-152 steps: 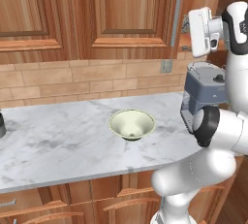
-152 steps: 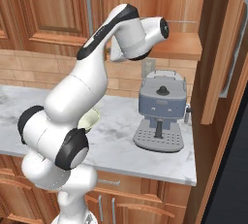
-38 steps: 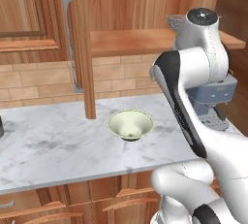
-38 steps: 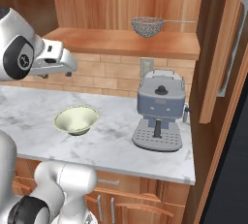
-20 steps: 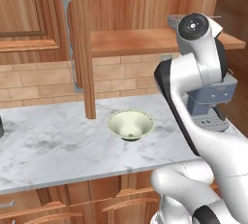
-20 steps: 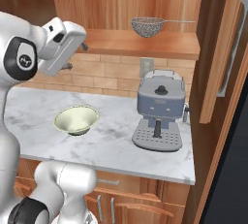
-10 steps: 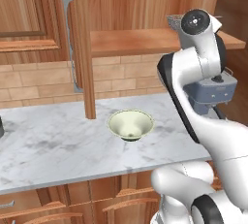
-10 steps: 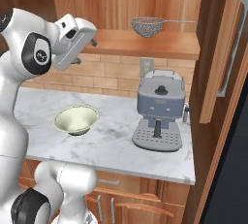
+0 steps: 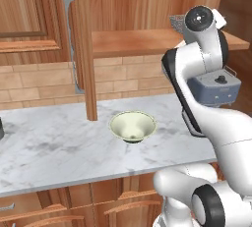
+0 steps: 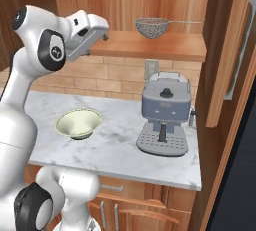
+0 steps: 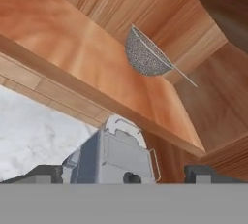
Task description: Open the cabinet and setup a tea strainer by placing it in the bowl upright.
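The cabinet stands open, its left door swung out with the silver bar handle facing me. On its wooden shelf sits the tea strainer, a silver mesh basket with its thin handle pointing right; the hand view shows the strainer ahead and above. My gripper hovers at shelf height, left of the strainer and apart from it. Its jaws are open wide with nothing between them. The cream-green bowl rests upright on the marble counter.
A grey-blue coffee machine stands on the counter under the shelf's right end. The right cabinet door hangs open beside it. Brick backsplash runs behind the counter.
The hand has swung up and to the right, closer to the shelf and the strainer, jaws staying open. In the oldest frames the left cabinet door was shut; now it stands open.
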Robot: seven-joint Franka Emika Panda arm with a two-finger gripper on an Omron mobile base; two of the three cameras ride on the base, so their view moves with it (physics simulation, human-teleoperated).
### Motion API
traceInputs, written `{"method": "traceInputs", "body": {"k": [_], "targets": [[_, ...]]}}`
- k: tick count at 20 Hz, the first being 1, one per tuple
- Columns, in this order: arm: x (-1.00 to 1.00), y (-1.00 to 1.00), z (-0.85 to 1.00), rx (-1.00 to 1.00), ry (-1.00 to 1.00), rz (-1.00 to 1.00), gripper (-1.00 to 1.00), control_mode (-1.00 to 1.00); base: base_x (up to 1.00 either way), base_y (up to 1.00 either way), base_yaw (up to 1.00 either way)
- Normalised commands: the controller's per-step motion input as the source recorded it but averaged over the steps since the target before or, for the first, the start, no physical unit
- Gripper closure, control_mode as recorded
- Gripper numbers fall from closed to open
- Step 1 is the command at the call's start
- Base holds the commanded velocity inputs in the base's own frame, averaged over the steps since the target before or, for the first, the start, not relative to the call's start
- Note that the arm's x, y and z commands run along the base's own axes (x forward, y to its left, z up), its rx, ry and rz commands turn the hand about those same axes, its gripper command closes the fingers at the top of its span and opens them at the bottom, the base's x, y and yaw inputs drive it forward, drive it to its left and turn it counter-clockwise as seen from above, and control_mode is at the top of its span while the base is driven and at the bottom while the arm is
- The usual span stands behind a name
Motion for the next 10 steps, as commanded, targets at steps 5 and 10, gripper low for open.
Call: {"method": "traceInputs", "body": {"k": [5,10], "targets": [[0.19,-0.27,0.21,0.00,-0.13,0.00,-1.00,-1.00,0.00,0.00,0.00],[0.34,-0.35,0.32,0.00,0.03,0.05,-1.00,-1.00,0.00,0.00,0.00]]}}
